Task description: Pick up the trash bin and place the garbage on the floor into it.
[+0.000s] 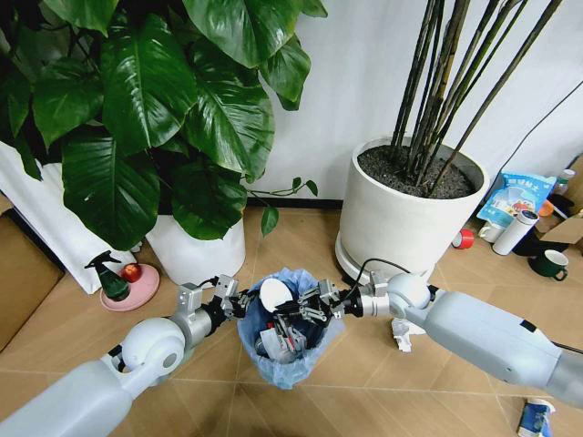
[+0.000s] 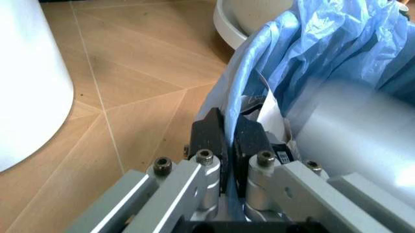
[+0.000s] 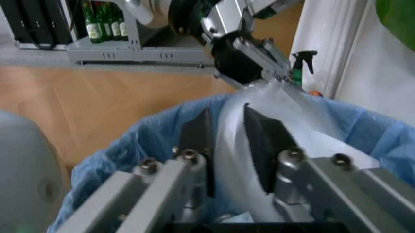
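The trash bin, lined with a crinkled light-blue bag, sits low in the middle between my two arms and holds several scraps. My left gripper is shut on the bin's left rim, with bag plastic pinched between its fingers. My right gripper reaches over the bin's mouth, its fingers opening to release a white curved piece of garbage. On the floor lie a crumpled white paper by my right arm and a blue-white crushed piece at the right.
A large white pot with dark stalks stands right behind the bin, and a leafy plant in a white pot behind left. A green spray bottle on a pink dish is at left. A mug, bottle and blue packet crowd the right wall.
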Robot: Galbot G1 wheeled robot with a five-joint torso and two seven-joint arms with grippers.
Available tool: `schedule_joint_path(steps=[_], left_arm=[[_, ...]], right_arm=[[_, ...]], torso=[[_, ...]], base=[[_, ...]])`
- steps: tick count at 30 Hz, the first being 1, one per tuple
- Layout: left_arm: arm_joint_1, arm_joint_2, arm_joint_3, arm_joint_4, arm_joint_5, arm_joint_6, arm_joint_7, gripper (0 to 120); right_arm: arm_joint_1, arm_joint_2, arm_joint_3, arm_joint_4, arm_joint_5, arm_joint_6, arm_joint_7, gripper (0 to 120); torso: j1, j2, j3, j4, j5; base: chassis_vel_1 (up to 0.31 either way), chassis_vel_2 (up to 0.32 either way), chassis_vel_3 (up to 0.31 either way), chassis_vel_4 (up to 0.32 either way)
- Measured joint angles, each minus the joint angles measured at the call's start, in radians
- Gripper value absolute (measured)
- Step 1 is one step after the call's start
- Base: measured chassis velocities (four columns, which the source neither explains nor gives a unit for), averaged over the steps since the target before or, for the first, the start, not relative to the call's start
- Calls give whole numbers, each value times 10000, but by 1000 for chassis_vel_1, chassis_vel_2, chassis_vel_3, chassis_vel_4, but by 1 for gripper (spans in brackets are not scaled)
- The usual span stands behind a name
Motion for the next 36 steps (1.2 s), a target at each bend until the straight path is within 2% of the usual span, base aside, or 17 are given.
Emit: schedule_joint_path(steps=[3,4,6,10,12,14,18,19,21,23,24,26,28,29,30,32,36], left_arm=[[-38,13,2,96,-27,2,33,0],[-38,13,2,96,-27,2,33,0],[-77,15,3,144,-53,2,58,0],[-93,48,-1,169,-84,2,74,0],[-93,87,-30,173,-92,2,78,0],[-93,107,-54,173,-100,2,80,0],[-60,149,-109,159,-117,4,88,0],[-60,149,-109,159,-117,4,88,0],[-42,131,-124,150,-108,5,101,0],[176,138,-352,80,-47,3,95,0],[176,138,-352,80,-47,3,95,0],[411,181,-558,-63,9,-3,51,0],[472,221,-645,-163,19,-5,1,0],[472,221,-645,-163,19,-5,1,0],[460,224,-648,-182,11,-5,-9,0],[388,221,-648,-189,-12,-6,-15,0],[348,222,-644,-189,-29,-6,-13,0]], right_arm=[[-31,-160,56,2,-42,-50,-40,38],[-31,-160,56,2,-42,-50,-40,38],[-73,-220,154,7,-48,-61,-62,48],[-263,-275,500,34,-52,-82,-56,58],[-511,-429,941,51,-60,-123,18,69],[-770,-625,1353,94,-66,-186,88,73],[-2252,-1746,3320,326,-133,-273,384,93],[-2252,-1746,3320,326,-133,-273,384,93],[-3513,-2469,4529,449,-241,-283,724,98],[-4307,-2860,4929,495,-157,-356,1574,100],[-4307,-2860,4929,495,-157,-356,1574,100],[-4645,-2852,5013,454,83,-524,2394,100],[-5192,-2689,5186,380,355,-659,3545,100],[-5192,-2689,5186,380,355,-659,3545,100],[-5370,-2595,5240,374,505,-741,4141,100],[-5607,-2481,5260,331,832,-969,5112,100],[-5707,-2513,5228,249,1000,-1333,5753,100]], torso=[[0,0,0,0,0],[0,0,0,0,0],[0,0,0,0,0],[0,0,0,2,2],[0,0,0,5,2],[0,0,0,5,5],[0,1,-1,1,3],[0,1,-1,1,3],[-1,3,-2,-5,-1],[-1,3,-2,-14,-3],[-1,3,-2,-14,-3],[-1,3,-2,1,4],[-1,3,-2,3,4],[-1,3,-2,3,4],[-2,3,-2,7,6],[-1,3,-1,5,2],[-1,3,-1,1,1]], base=[[0,0,0,0],[0,0,0,0],[0,0,0,0],[0,0,0,0],[0,0,0,0],[0,0,0,0],[0,0,0,0],[0,0,0,0],[0,0,0,0],[0,0,0,0],[0,0,0,0],[0,0,0,0],[0,0,0,0],[0,0,0,0],[0,0,0,0],[0,0,0,0],[0,0,0,0]])
